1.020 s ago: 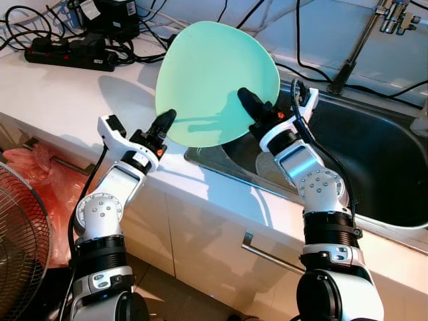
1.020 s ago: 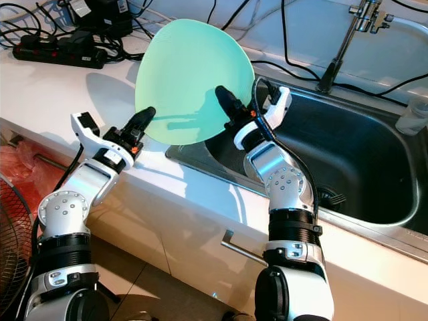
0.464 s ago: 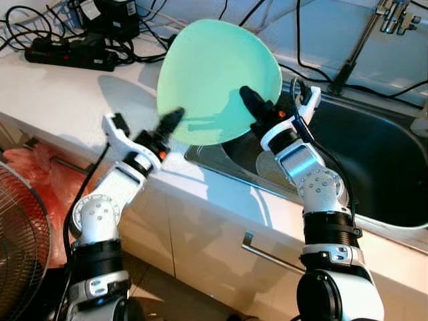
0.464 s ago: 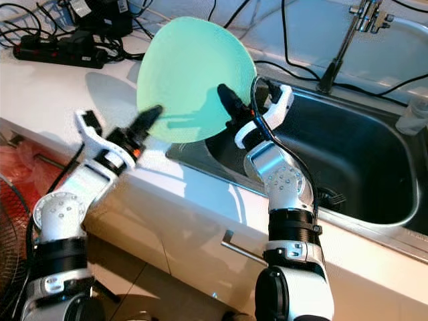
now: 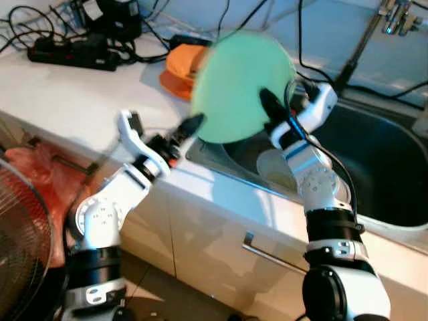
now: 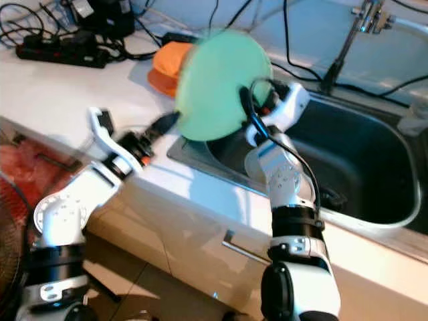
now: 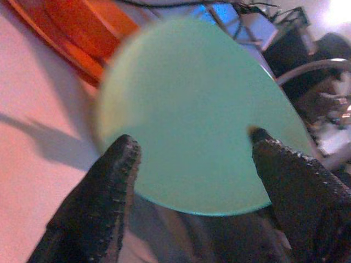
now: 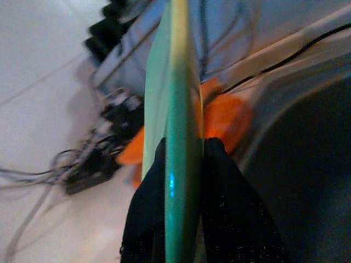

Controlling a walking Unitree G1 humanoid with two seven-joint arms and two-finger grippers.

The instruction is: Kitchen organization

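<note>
The green plate (image 5: 242, 88) is up in the air on edge, just above the near-left corner of the sink (image 5: 374, 160), and the right gripper (image 5: 273, 110) has it pinched by the rim. The right wrist view makes that plain, with one black finger pressed to each face of the plate. Holding it upright like this looks like a way to carry it clear of the worktop and let any water run off toward the basin.

The left gripper (image 5: 192, 124) is just left of the sink's corner, fingers spread apart with nothing between them, its tips close to the plate's lower edge but not clamped on it. My read is that it's ready to steady the plate.

Behind the plate, left of the sink, an orange dish (image 5: 182, 67) sits on the white counter (image 5: 73, 100). Further left of the sink lies a black power strip (image 5: 70, 53) amid a tangle of cables. The tap (image 5: 374, 33) rises at the sink's back edge. Below the sink's front edge are white cabinet doors with a metal handle (image 5: 271, 253).
</note>
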